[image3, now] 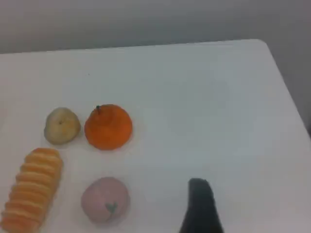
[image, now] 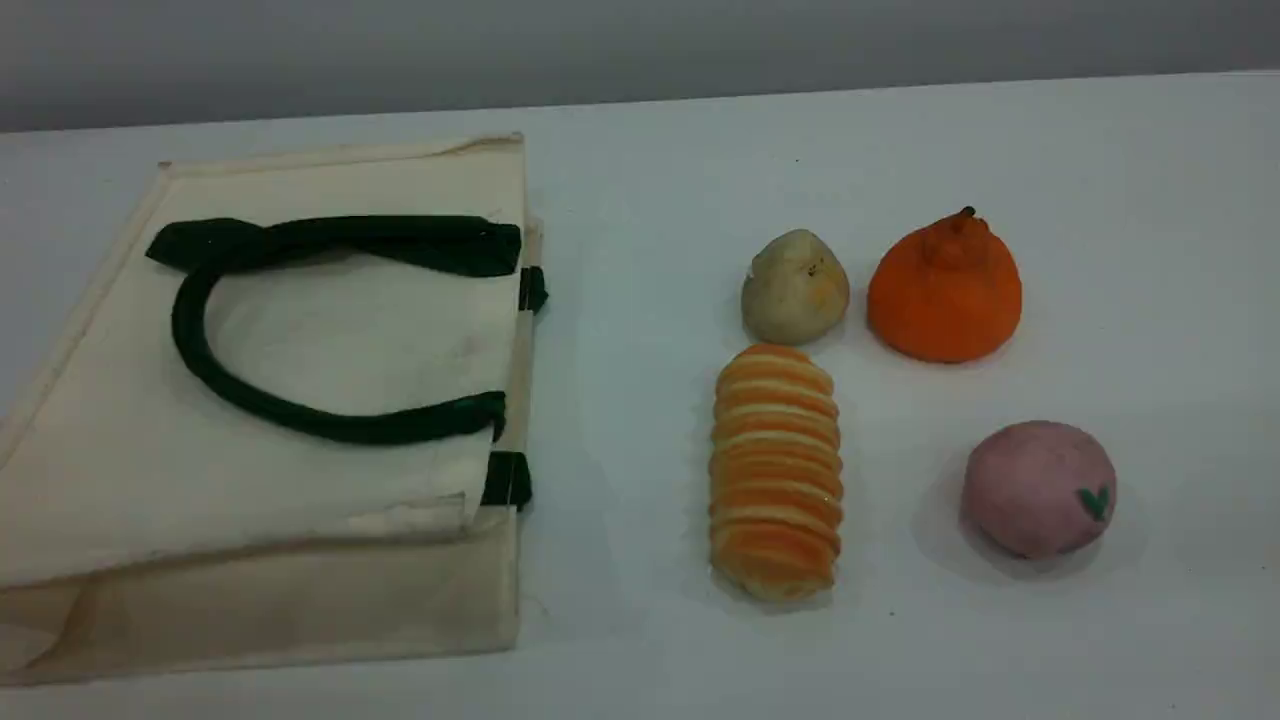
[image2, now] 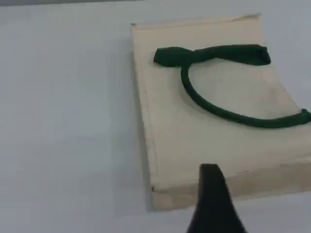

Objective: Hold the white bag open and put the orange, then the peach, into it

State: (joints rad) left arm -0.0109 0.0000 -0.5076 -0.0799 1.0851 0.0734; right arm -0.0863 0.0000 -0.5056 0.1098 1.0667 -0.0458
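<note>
On the left we see the white bag point(image: 300, 400) lying flat on the table point(image: 640, 160), its green handles point(image: 215, 370) folded across the top face. Right of it lie the striped roll point(image: 776, 470) and the beige lump point(image: 795, 287). Further right sits the orange point(image: 945, 290), with the peach point(image: 1038, 487) nearer us. Our 2 grippers, left point(image2: 213, 204) and right point(image3: 200, 206), hang above the table with wide jaws, holding nothing.

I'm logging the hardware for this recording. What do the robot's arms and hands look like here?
Little shows. Each wrist view catches one fingertip of its hand: the left hand and right hand both end in a plain black, tapered, blunt-tipped finger. No cables, markings or arm links are visible; the scene view shows neither arm.
</note>
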